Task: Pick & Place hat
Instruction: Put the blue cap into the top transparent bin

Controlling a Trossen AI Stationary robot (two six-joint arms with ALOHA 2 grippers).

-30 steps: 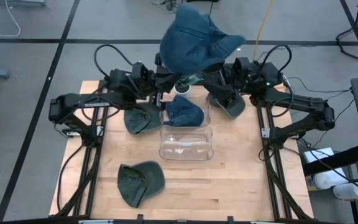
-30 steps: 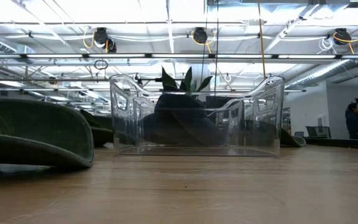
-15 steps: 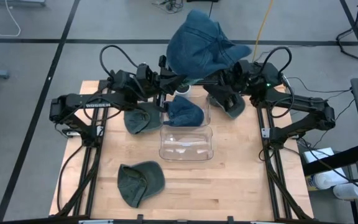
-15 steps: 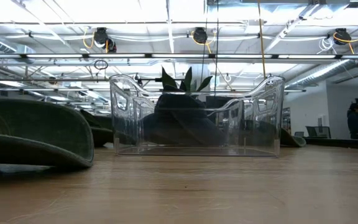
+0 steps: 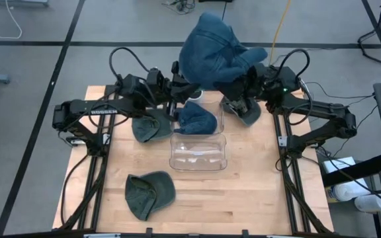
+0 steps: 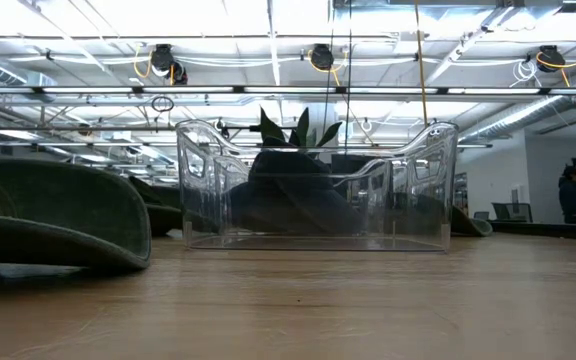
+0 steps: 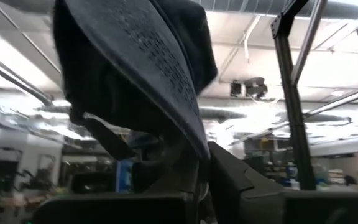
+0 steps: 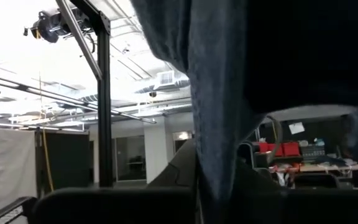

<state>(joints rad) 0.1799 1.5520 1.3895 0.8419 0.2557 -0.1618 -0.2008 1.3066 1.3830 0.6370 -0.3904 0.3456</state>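
A blue denim hat [image 5: 213, 53] hangs high above the table's far edge, between my two grippers. My left gripper [image 5: 190, 84] is under its left side and my right gripper [image 5: 239, 79] under its right side, by the brim; both are shut on its cloth. Below stand two clear bins, one behind the other, with a second blue hat [image 5: 196, 119] lying in the far one. Green hats lie on the table left of the bins [image 5: 148, 127], right of them [image 5: 245, 112] and near the front [image 5: 149, 194]. My left gripper pinches a hanging fold of the hat's denim [image 7: 191, 134] between its two fingers, coming from below and pointing up. The hat stands above the fingers, lifted clear of the table. My right gripper pinches a strip of the hat's cloth [image 8: 213, 143] between its fingers, also from below. The cloth rises straight up from the fingers.
The clear bins fill the middle of the low view, with a green hat [image 6: 48, 220] close at its left. Bare wood lies right of the front hat. Cables and both arms crowd the table's far edge.
The blue hat has been carried a little toward the table's right, staying high. My right gripper has come in against the hat's brim side, and the brim, which stuck out flat before, is now crumpled down toward it.
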